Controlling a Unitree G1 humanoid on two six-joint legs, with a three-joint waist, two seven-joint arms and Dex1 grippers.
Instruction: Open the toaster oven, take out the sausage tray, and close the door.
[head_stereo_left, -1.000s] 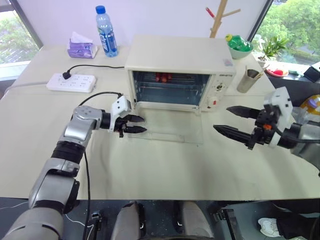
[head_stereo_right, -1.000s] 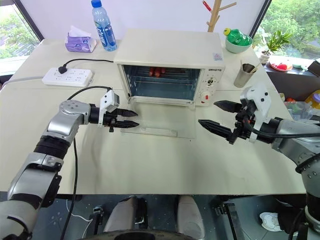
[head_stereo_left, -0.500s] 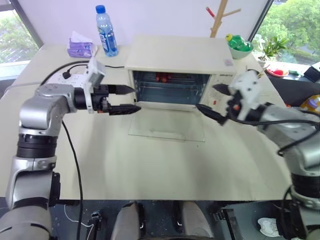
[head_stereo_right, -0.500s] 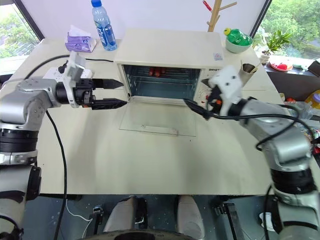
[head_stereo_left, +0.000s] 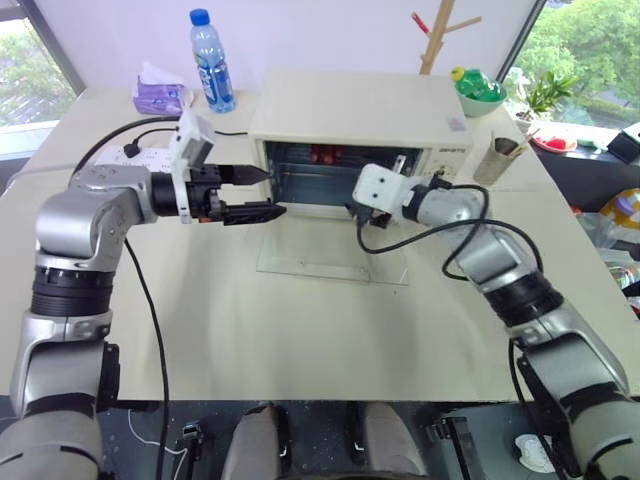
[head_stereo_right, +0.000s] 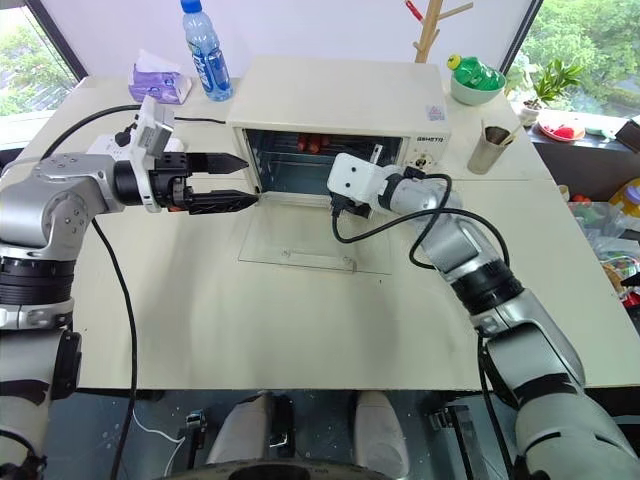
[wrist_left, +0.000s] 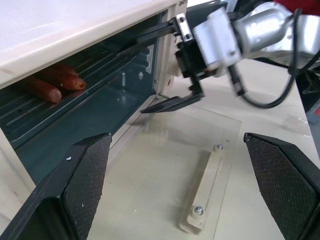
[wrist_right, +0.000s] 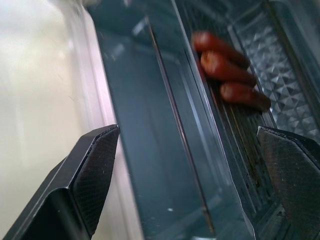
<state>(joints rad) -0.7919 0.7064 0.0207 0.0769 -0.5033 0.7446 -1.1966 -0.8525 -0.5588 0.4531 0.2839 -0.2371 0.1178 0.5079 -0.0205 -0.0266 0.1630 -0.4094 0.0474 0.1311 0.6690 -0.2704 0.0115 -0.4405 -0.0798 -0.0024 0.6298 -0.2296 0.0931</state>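
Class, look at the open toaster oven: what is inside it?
Inside the toaster oven, three reddish sausages lie on the sausage tray toward the back. The tray's far end is hidden by the oven frame.

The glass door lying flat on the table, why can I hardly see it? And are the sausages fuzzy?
In the left eye view the door is clear glass, so the pale table shows through and only faint edges mark it. In the left wrist view its bar handle stands out clearly. In the right wrist view the sausages look soft and blurred.

small print on toaster oven (head_stereo_right: 434, 143) – unreadable
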